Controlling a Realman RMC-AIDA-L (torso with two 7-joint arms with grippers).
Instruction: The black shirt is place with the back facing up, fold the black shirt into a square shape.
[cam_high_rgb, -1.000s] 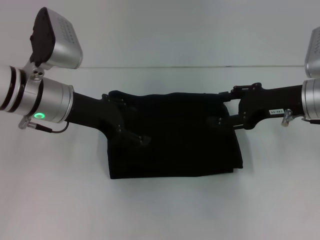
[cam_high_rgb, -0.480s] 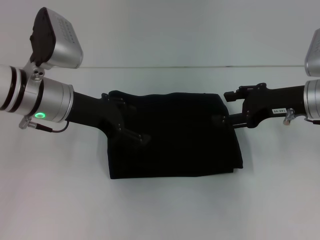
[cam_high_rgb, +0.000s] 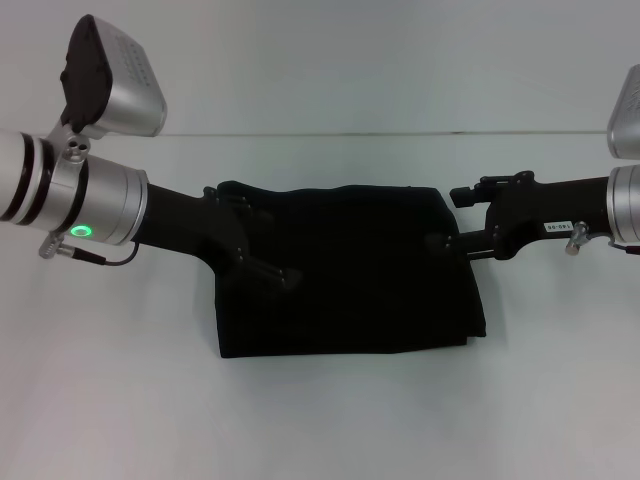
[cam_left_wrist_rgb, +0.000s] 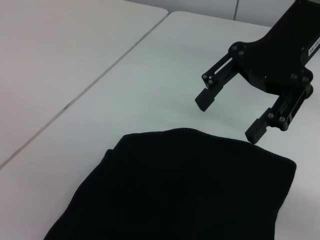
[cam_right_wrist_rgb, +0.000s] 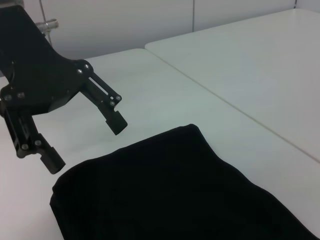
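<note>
One black shirt (cam_high_rgb: 345, 270), folded; two grippers, seemingly both open.

white table (cam_high_rgb: 330, 420), seam across far edge; second white table (cam_right_wrist_rgb: 260, 55) adjoining.

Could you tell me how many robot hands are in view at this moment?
2. The left hand hangs open at the black shirt's left edge; the right hand hangs open just off its right edge. Neither grips cloth.
</note>
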